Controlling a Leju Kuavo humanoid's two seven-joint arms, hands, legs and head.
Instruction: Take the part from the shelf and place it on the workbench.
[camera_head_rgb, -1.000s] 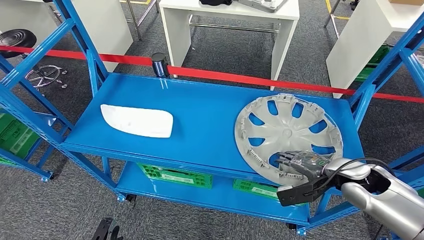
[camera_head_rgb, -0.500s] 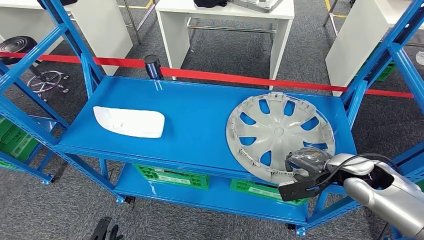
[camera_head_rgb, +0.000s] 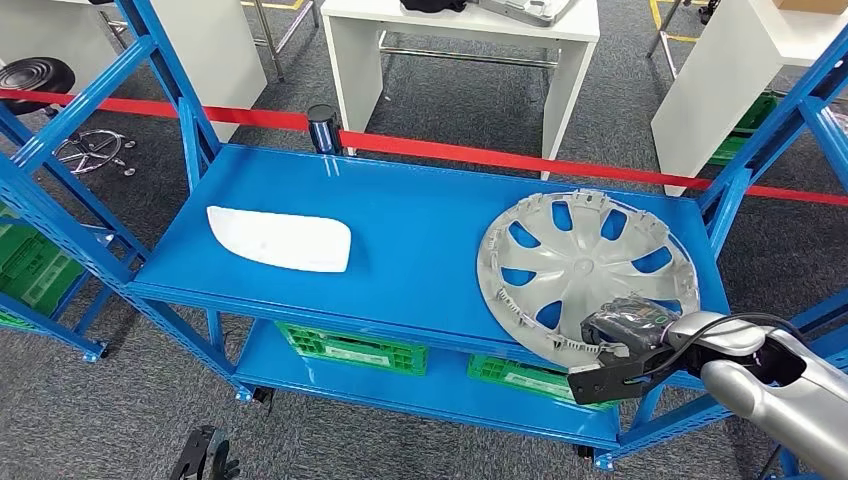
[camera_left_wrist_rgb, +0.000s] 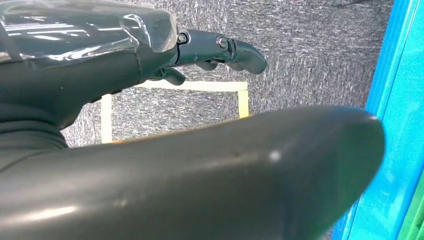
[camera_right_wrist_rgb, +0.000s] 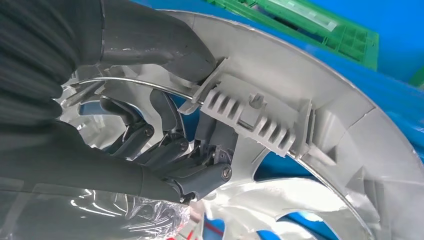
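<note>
Since a second ago the right robot hand (camera_head_rgb: 625, 330) has slid from the wheel cover's inner openings out to its near rim, and the cover looks to have shifted slightly with it, though the head camera swayed too, so part of that is only the view. The wheel cover (camera_head_rgb: 585, 270) lies flat, back face up, on the top blue shelf (camera_head_rgb: 420, 235), over at the right end, its near edge hanging past the shelf's front lip. The right robot hand clamps that rim at about 5 o'clock on the disc: from the wrist, the thumb (camera_right_wrist_rgb: 150, 40) presses on the outer side and the dark fingers (camera_right_wrist_rgb: 165, 150) hook through a spoke opening from inside. So the part lies straight ahead of that hand, towards 11 o'clock, and being round it has no long axis to mind. The left robot hand (camera_left_wrist_rgb: 220, 50) hangs off by the floor, fingers loosely out with nothing in them, far from the part. A white panel (camera_head_rgb: 280, 238) lies at the shelf's left end. Which of the white counters beyond the red tape is the target I cannot tell, and how firmly the fingers grip is hidden.
</note>
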